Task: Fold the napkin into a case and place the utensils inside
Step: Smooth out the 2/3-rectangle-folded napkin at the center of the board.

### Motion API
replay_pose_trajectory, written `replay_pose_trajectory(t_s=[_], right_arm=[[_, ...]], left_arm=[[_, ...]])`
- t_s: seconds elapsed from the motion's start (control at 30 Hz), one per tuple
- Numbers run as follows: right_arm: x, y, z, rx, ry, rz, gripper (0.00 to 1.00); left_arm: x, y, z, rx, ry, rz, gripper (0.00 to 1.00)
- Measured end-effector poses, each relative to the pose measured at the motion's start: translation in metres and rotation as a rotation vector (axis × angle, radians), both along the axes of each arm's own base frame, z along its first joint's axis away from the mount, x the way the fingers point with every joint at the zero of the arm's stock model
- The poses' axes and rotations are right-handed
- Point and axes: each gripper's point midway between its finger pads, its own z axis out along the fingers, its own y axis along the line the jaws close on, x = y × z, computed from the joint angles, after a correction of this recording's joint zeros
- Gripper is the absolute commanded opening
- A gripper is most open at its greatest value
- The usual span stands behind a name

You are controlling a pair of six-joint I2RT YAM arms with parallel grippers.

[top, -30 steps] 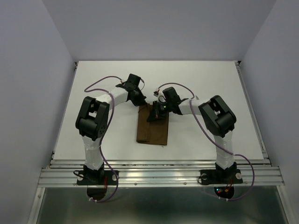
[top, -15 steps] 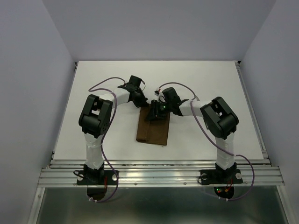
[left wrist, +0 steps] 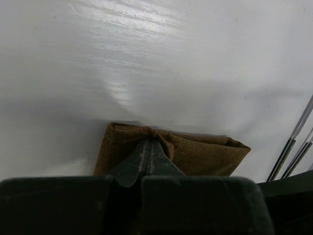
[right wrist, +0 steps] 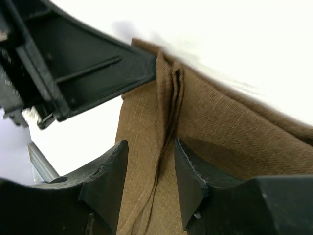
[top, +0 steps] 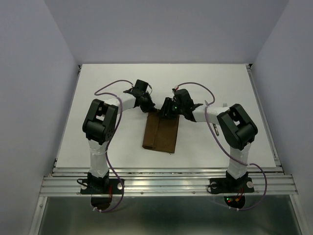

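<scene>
table (top: 98, 98) is carrying everything, white under both arms. napkin (top: 160, 137), already looking like a narrow brown case, is lying flat on it, stretching from the two claws back toward the arm bases. left claw (left wrist: 149, 147) is biting together on the cloth's far edge, bunching a small hump of napkin right at its tips. right claw (right wrist: 149, 164) is standing just beside it with jaws apart, straddling a raised ridge of folded layers without pinching it. utensils (left wrist: 289, 149) are lying off to the right of the left claw, apart from the cloth.

as a judgement, the fold is looking fragile. with only one claw clamped, any lift or tug by the left claw is likely to be dragging the thin cloth sideways or peeling the layers open. the right claw, closing where it is standing, is risking catching every layer at once and sealing the mouth.

from above, both sets of tips are hiding under the wrists, and the right forearm is covering most of the utensils. the left wrist view is showing only slivers of them at its edge, so knife and fork are not telling apart. how many layers the left claw is gripping cannot be told.
</scene>
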Motion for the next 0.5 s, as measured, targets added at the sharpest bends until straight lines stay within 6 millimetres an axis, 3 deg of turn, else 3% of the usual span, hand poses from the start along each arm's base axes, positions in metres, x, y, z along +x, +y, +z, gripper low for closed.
replay_pose_trajectory(t_s=[0.5], right_arm=[[0.036,0.001,-0.013,-0.040,0.010,-0.078,0.47]], left_arm=[[-0.003,-0.004,-0.001,-0.024,-0.002,-0.024,0.00]])
